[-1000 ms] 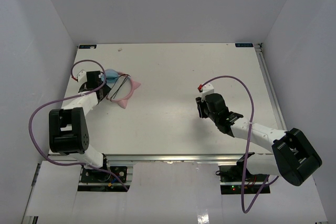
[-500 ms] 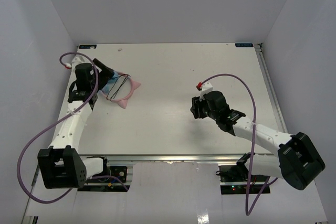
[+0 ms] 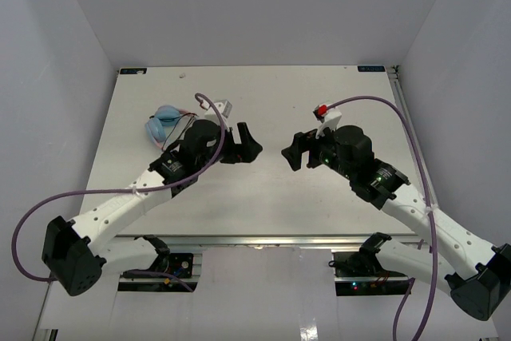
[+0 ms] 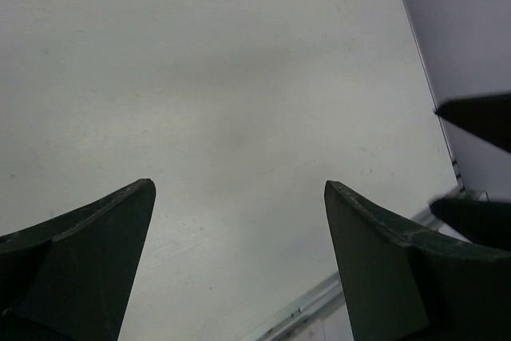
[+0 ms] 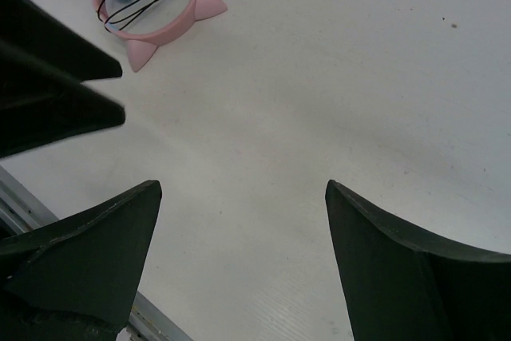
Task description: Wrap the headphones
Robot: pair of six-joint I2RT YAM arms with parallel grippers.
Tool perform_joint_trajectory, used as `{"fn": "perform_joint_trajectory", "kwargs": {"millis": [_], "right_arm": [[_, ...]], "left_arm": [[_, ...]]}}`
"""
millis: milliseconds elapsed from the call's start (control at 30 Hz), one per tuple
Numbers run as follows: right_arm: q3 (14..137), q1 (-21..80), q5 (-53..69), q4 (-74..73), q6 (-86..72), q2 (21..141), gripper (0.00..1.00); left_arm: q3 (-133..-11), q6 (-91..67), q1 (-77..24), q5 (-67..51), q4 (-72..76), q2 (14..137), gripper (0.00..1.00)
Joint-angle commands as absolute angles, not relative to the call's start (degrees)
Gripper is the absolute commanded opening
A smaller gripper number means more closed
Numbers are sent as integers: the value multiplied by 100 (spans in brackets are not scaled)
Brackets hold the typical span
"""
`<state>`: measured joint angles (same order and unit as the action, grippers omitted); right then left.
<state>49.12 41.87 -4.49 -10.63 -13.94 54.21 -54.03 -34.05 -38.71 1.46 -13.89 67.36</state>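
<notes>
The headphones [image 5: 152,5] lie flat on the table [image 3: 319,93], in its far left part, clear of its edges; light blue ear cups [image 3: 164,121] close together; pink headband [image 5: 172,29] bearing two small cat ears [image 5: 209,4]; thin black cord [image 5: 144,7] looped across the headband's arc.

left claw [image 3: 250,146] spread wide, right claw [image 3: 293,152] likewise

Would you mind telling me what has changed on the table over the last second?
The left gripper has left the headphones and swung right to the middle of the table, jaws open and empty. The right gripper has risen and turned to face it, jaws now wide open. The headphones lie in much the same far-left spot.
</notes>
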Motion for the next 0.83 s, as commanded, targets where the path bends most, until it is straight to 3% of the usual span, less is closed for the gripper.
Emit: {"fn": "perform_joint_trajectory", "kwargs": {"millis": [0, 133, 333, 800], "right_arm": [[4764, 4192, -682, -1213, -1843, 5105, 90], [4329, 4218, -551, -756, -2388, 4633, 90], [3898, 4219, -986, -471, -2170, 4467, 90], [3680, 4219, -677, -158, -2072, 4658, 90]], "left_arm": [[-4875, -2995, -4629, 903, -1137, 5949, 98], [-4166, -2756, -5228, 1388, -582, 5490, 98], [-3211, -2253, -5309, 535, 962, 4708, 98], [-2711, -2059, -5385, 1625, 912, 3880, 98]]}}
